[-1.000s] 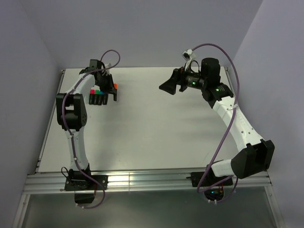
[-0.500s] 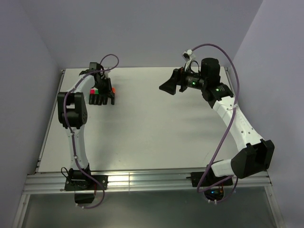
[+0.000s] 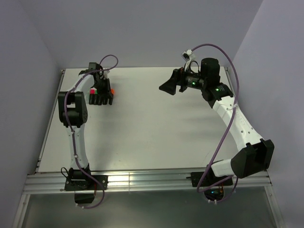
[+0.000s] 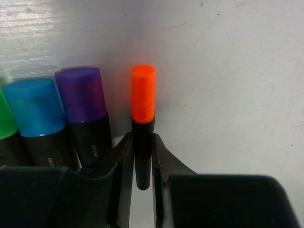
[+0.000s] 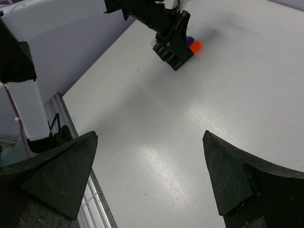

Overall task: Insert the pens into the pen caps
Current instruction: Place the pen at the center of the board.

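Orange pen [image 4: 143,102] tight in left end effector [image 4: 142,142], purple pen [image 4: 83,109] just beside; right end effector [image 5: 150,135] agape.

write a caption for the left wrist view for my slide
Left hand clamps the orange pen by its black barrel, beside a purple pen and a blue pen.

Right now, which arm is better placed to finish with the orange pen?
Left: the left gripper clamps the orange pen beside the purple pen; the right gripper hangs open, far off.
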Available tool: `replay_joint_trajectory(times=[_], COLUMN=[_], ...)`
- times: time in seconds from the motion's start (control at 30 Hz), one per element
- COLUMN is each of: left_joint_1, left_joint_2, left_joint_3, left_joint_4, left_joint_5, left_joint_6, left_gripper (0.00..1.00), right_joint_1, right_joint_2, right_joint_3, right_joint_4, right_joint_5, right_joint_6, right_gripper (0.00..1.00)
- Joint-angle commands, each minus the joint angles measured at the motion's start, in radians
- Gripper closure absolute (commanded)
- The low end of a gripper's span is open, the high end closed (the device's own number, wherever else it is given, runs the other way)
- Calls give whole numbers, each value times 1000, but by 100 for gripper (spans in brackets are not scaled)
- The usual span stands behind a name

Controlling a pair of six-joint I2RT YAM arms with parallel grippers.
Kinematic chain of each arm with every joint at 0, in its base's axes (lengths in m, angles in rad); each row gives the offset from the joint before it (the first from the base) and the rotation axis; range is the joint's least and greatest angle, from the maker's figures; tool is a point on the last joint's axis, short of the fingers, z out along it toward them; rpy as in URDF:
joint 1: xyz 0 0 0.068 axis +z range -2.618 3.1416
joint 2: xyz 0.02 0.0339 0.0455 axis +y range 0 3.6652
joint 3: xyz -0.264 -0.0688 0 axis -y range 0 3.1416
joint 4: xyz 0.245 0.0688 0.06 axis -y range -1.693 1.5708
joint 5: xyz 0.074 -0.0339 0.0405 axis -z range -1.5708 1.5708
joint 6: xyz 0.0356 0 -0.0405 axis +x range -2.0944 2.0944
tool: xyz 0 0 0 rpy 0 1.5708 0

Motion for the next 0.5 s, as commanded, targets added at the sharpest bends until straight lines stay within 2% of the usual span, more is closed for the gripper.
replay_joint_trajectory(times=[0.0, 0.17, 0.3, 0.47], left_joint_1=[5, 6, 6, 6], left_joint_2=[19, 9, 1, -13], left_joint_3=[48, 48, 48, 49], left_joint_4=[-36, -33, -32, -23], left_joint_5=[-38, -59, -69, -70], left_joint_6=[35, 33, 38, 35], left_gripper=[79, 71, 59, 58], right_joint_1=[-6, -6, -6, -6], right_joint_2=[0, 0, 0, -1], right_joint_3=[18, 20, 20, 21], right_joint_4=[7, 8, 7, 7], right_joint_5=[-12, -18, -22, -32], right_joint_6=[-17, -14, -14, -13], right_gripper=[0, 0, 0, 0])
